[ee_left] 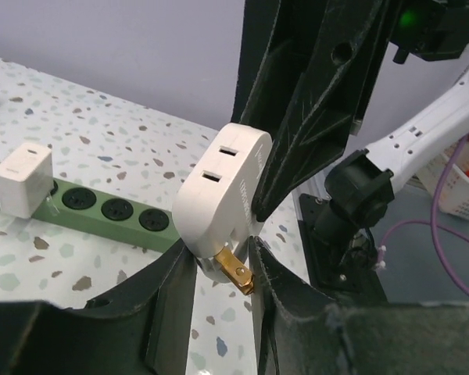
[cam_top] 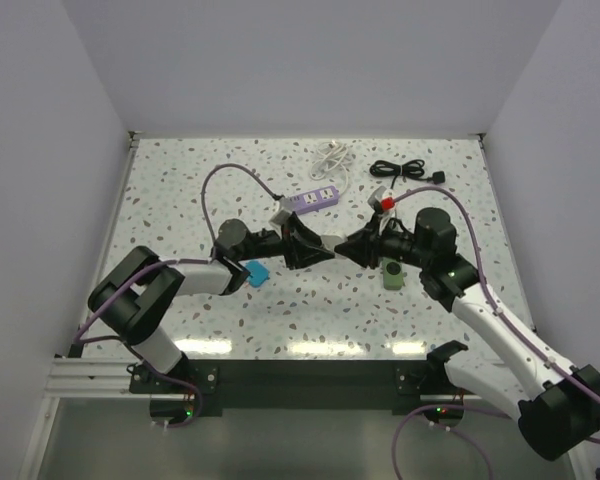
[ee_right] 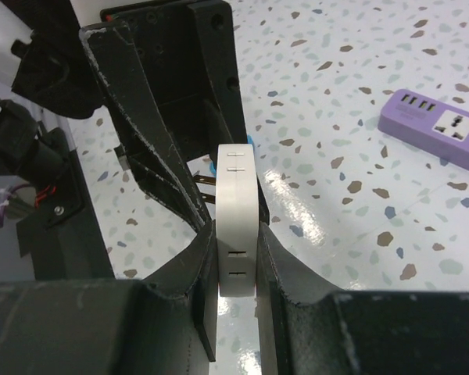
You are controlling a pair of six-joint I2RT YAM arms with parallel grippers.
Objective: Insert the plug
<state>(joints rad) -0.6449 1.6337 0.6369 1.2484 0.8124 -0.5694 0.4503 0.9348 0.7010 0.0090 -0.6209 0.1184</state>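
Note:
The white plug (ee_left: 219,187), a flat rounded adapter with brass prongs (ee_left: 236,270), hangs above the table between both grippers at the middle of the top view (cam_top: 337,243). My right gripper (ee_right: 238,234) is shut on its flat sides, and its black fingers (ee_left: 313,117) come down onto it in the left wrist view. My left gripper (ee_left: 223,254) comes from the opposite side. Its fingers press against the plug's prong end, one on each side. A purple power strip (cam_top: 310,200) lies behind the grippers. A green power strip (ee_left: 102,211) with round sockets lies on the table.
A white charger (ee_left: 23,178) sits in the green strip's end. A blue block (cam_top: 257,272) lies by the left arm and a small green piece (cam_top: 392,275) by the right. A black cable (cam_top: 405,170) and a white cable (cam_top: 330,155) lie at the back.

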